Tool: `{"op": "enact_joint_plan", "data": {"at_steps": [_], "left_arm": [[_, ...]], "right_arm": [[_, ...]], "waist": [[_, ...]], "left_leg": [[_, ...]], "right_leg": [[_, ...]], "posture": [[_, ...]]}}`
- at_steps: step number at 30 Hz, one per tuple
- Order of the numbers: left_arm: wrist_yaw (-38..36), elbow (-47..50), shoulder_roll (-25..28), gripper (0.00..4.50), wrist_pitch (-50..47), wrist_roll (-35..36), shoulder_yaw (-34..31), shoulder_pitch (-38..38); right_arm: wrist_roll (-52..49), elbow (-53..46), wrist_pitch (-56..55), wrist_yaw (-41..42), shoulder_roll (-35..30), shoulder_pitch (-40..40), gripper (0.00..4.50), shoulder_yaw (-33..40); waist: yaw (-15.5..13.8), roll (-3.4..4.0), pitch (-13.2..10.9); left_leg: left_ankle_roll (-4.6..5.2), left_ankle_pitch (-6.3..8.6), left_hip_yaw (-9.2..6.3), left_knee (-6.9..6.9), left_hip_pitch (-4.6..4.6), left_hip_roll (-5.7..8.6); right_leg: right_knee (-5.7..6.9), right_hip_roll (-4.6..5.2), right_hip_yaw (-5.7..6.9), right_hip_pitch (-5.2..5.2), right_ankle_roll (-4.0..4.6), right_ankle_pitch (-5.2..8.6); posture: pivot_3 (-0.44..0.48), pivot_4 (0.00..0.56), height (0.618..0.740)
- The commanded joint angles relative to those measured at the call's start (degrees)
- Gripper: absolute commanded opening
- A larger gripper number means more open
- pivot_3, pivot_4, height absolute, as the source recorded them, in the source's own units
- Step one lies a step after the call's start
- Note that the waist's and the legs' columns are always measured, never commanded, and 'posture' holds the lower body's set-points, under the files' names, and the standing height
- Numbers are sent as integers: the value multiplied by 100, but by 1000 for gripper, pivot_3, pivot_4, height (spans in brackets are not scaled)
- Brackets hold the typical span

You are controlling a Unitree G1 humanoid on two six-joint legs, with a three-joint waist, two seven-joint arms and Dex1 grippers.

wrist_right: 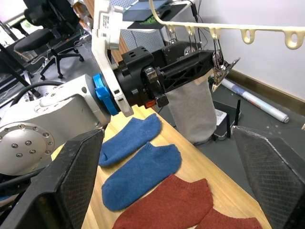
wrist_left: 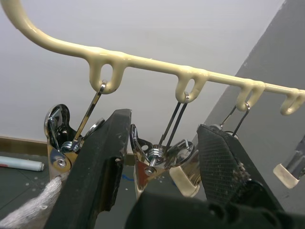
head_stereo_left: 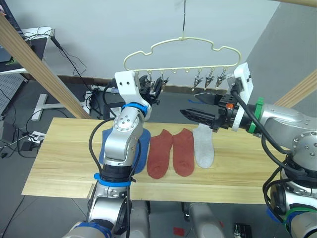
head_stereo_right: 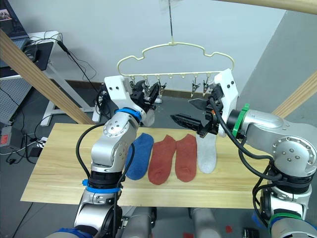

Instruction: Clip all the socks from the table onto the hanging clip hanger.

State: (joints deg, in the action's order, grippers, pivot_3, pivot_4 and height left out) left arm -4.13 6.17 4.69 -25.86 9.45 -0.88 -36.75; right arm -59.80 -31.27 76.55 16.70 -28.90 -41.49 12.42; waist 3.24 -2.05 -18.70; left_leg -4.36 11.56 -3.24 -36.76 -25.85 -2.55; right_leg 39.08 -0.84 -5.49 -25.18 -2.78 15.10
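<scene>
While your left claw (wrist_left: 164, 124) is working at the clip hanger (wrist_left: 143, 61): its fingers are standing spread, one on each side of a metal clip (wrist_left: 152, 162), and you are not yet squeezing it.
Hung sock: a grey sock (wrist_right: 190, 109) is hanging just beside that claw, under the neighbouring clip; it seems clipped, though I cannot tell how firmly.
Right claw (head_stereo_left: 190, 103): you are holding it spread and empty, beside the left claw and below the row of clips.
Doing it well: I would be checking that the hung sock's cuff is sitting deep in its clip before you are pulling the left claw away, and backing out straight so the hanger is not swinging.
Next pick: the second grey sock (head_stereo_left: 203, 146) is lying on the desk (head_stereo_left: 64, 163) right under your right claw.
Socks, counted: six; one hanging, five lying on the desk.
By colour: two grey, two rust-red (head_stereo_left: 159, 153) (head_stereo_left: 183, 151), two blue (wrist_right: 128, 138) (wrist_right: 140, 174).
Clips: one row; the left claw is covering some, so I am not giving a number.
</scene>
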Motion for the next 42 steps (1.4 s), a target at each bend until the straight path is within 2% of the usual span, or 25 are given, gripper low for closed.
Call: {"op": "enact_joint_plan", "data": {"at_steps": [1, 4, 9, 13, 21, 27, 33, 42], "left_arm": [[8, 204, -34, 2536, 56, 8, -38, -23], [-14, 221, -25, 2031, 97, 1, -36, -4], [-25, 210, -21, 632, 104, -9, -42, -9], [-30, 205, -13, 30, 104, -11, -51, -13], [-78, 390, 77, 4, -174, 84, -109, -16], [-347, 754, 108, 4, -935, 925, -554, -151], [-267, 982, 123, 4, -2175, 2098, -1291, -444], [102, 974, 92, 4, -2899, 2988, -1799, -750]], "right_arm": [[-147, -204, -166, -33, -73, 32, 4500, 56], [-171, -191, -189, -58, -86, 41, 4500, 40], [-205, -181, -225, -97, -104, 61, 4500, 15], [-211, -173, -238, -108, -111, 67, 4500, -1], [17, -35, -58, -233, -282, 110, 4500, -219], [718, 310, -24, -499, -467, 271, 4500, -693], [1413, 809, 236, -1101, -39, 357, 4500, -974], [2872, 1901, -80, -1740, 615, 479, 4500, -1588]], "waist": [[-1, 0, 0], [-1, 0, 0], [-1, 0, 0], [0, 0, 0], [-1, 0, 0], [2, 0, 0], [4, 0, 0], [2, 0, 0]], "left_leg": [[0, 0, 0, 0, 0, 0], [0, 0, 1, 0, 0, 0], [0, 0, 0, -1, 0, 0], [0, 0, 0, -2, 0, 0], [0, 0, 0, -5, 0, 0], [0, 0, 1, -7, 0, 0], [0, 0, 0, -7, 0, -2], [-1, -1, -1, -7, 0, -2]], "right_leg": [[0, 0, 0, 0, 0, 0], [0, 0, -1, 0, 0, 0], [0, 0, 0, 0, 0, 0], [1, 0, 0, 1, 0, 0], [3, 0, -1, 1, -1, -1], [3, 0, -2, 0, -2, -1], [4, -2, -1, 0, -3, -1], [2, -1, 0, -1, -3, -1]], "posture": [[-88, 303, 740], [-85, 306, 740], [-83, 308, 740], [-81, 308, 740], [-73, 309, 740], [-69, 314, 740], [-61, 322, 740], [-55, 322, 740]]}}
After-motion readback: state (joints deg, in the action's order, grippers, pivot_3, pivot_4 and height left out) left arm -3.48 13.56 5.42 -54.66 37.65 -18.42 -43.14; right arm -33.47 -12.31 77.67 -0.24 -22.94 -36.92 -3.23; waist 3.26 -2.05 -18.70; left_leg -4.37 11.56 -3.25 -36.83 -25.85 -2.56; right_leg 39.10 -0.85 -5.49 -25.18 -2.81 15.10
